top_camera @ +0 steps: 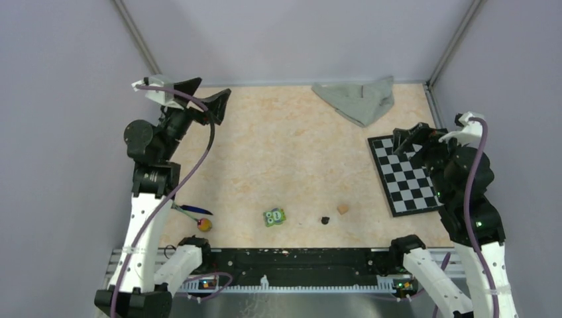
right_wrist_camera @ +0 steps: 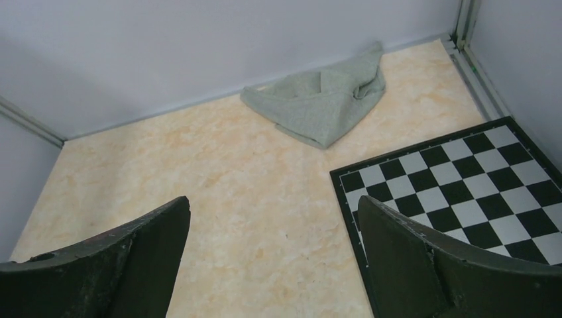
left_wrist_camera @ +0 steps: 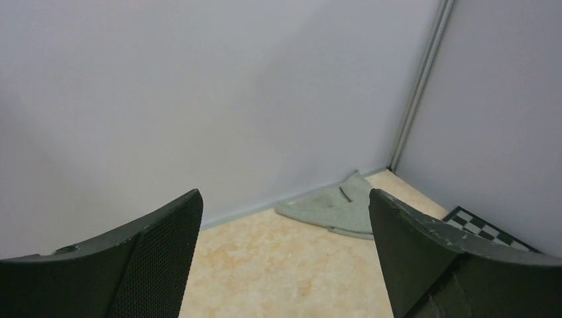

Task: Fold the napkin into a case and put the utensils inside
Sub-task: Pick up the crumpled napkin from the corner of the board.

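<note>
The grey napkin [top_camera: 356, 99] lies in a crumpled, roughly triangular heap against the back wall at the right; no case is in view. It also shows far ahead in the left wrist view, napkin [left_wrist_camera: 335, 209], and the right wrist view, napkin [right_wrist_camera: 318, 106]. The utensils lie near the front left by the left arm: a slim dark blue piece [top_camera: 194, 209] and one with a yellow-orange head [top_camera: 205, 224]. My left gripper [top_camera: 215, 87] [left_wrist_camera: 285, 195] hangs open and empty over the back left. My right gripper [top_camera: 412, 138] [right_wrist_camera: 274, 200] is open and empty high over the checkerboard's back edge.
A black-and-white checkerboard mat [top_camera: 407, 175] [right_wrist_camera: 464, 192] lies at the right. A green owl-faced block [top_camera: 274, 216], a small dark bit [top_camera: 325, 220] and a tan cube [top_camera: 342, 209] sit near the front middle. Walls close in the table on three sides.
</note>
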Controlling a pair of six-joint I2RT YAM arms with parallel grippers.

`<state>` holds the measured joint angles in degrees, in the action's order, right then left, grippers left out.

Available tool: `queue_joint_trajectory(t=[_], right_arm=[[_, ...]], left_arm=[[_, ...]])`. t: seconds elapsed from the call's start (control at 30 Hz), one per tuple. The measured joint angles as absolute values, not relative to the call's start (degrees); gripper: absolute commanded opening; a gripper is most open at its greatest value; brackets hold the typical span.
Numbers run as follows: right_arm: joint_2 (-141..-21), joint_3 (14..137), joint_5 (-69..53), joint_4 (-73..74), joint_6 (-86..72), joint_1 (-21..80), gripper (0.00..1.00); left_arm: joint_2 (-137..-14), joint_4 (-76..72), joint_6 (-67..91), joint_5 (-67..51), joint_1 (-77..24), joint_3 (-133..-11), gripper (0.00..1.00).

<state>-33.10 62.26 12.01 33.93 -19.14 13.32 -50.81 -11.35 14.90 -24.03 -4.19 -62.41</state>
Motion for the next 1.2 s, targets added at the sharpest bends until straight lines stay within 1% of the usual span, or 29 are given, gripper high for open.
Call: queue_joint_trajectory(t=[0.1,0.23,0.33,0.6,0.67,0.83,1.0,1.03,1.13,1.2], right_arm=[[-36.7,62.3,12.3,33.6,-19.8,13.3,0.96],[-41.8,59.4,9.0,29.4,-22.4,13.3,0.96],[-46.6,58.8,7.8,28.3,-26.3,13.3,0.96],[-59.5,55.4,6.1,19.7,-35.7,13.3,0.96],[-62.9,55.4,6.2,17.2,-36.4,13.2,0.98],[-73.8,56.2,5.0,11.9,-39.0,10.2,0.98],[-87.9,61.1,4.4,7.7,-41.8,5.0,0.97],[-90.6,62.8,4.3,7.2,-42.2,4.3,0.95],[-100.3,71.1,4.4,6.3,-42.5,2.4,0.85],[-106.8,77.5,4.9,5.7,-42.5,1.6,0.83]], left_arm=[[-55.2,-13.1,15.0,-24.4,-7.2,-62.0,0.98],[-61.5,-11.9,12.1,-22.5,-15.6,-62.0,0.98],[-63.8,-11.7,10.3,-22.2,-19.7,-62.0,0.98],[-64.2,-13.7,7.8,-23.3,-21.9,-59.7,0.98],[-64.2,-14.0,8.2,-23.6,-21.9,-58.2,0.98],[-64.3,-15.8,10.7,-26.2,-21.9,-55.1,0.98],[-64.7,-18.1,12.4,-28.2,-22.1,-53.7,0.98],[-64.8,-18.3,12.5,-28.3,-22.2,-53.7,0.98],[-65.2,-18.5,13.2,-28.3,-22.6,-53.7,0.98],[-65.5,-18.5,13.4,-28.4,-23.3,-53.7,0.98]])
